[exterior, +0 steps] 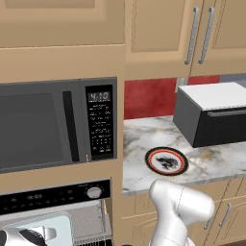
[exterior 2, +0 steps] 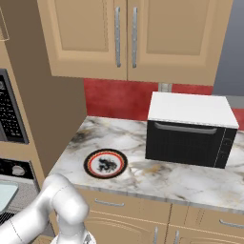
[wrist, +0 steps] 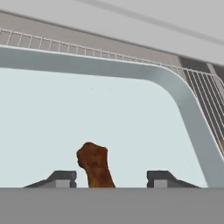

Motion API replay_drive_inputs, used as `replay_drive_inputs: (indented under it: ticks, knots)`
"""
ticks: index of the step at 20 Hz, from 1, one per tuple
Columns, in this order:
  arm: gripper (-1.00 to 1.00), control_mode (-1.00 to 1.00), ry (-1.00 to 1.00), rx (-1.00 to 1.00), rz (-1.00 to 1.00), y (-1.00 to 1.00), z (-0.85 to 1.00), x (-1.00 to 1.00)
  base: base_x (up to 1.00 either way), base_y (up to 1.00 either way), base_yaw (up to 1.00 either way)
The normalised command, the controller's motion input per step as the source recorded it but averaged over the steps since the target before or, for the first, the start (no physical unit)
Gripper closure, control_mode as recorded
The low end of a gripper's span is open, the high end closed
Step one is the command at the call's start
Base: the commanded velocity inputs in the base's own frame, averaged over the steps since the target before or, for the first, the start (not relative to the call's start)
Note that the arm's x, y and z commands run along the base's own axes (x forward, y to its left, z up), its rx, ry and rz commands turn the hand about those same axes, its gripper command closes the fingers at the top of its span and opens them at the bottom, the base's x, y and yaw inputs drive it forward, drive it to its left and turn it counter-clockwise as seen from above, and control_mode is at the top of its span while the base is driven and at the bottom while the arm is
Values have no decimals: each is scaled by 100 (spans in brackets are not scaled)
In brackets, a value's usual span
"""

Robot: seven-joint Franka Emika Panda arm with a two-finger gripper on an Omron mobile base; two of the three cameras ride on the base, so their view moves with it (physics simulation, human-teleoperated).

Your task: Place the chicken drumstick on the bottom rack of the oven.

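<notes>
In the hand view, gripper (wrist: 109, 179) spread wide, 2 dark fingertips (wrist: 62, 178) well apart at the bottom, gripping nothing. Between them, nearer the left tip and clear of both, drumstick (wrist: 94, 165): small, glossy reddish-brown, lying on the pale blue-grey tray (wrist: 109, 105). Beneath and beyond the tray's raised grey rim, rack (wrist: 205, 94) of thin parallel bars, showing along the top edge and down the right side. Hard to tell from here which rack level this is.

In the left base view, oven (exterior: 55, 194) at lower left, with a black control strip and a round silver knob (exterior: 94, 192). Cavity open below the strip, tray (exterior: 45, 222) inside, grid of rack (exterior: 93, 235) showing to its right. White and dark hand of the arm (exterior: 26, 237) at the bottom left corner, right at the oven opening. Above the oven, grey microwave (exterior: 57, 124) with keypad, display reading 4:10. To the right, marble counter (exterior: 216, 166) bearing a red-rimmed plate (exterior: 166, 160) with a dark centre pattern, bare of food, and a black box with white top (exterior: 214, 114) behind it, well apart from the plate. White arm link (exterior: 180, 209) rising at lower centre.

In the right base view, same plate (exterior 2: 105, 163) near the counter's (exterior 2: 190, 181) left front, black box (exterior 2: 190, 128) to its right. Arm (exterior 2: 47, 209) bent leftward across the lower left corner toward the oven edge (exterior 2: 12, 174).
</notes>
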Motion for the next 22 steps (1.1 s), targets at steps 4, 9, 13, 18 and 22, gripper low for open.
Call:
replay_drive_inputs:
  ticks: [4,9,13,18,22]
  knots:
    - [-100,-100,0,0,-2,0,11,0,0,0,0]
    - [-100,-100,0,-1,-4,-3,32,-55,0,0,0]
    - [-100,-100,0,9,-2,-42,45,-96,0,0,0]
    - [-100,-100,3,34,-1,-93,58,-97,0,0,0]
    - [-100,-100,10,51,0,-100,84,-69,0,0,0]
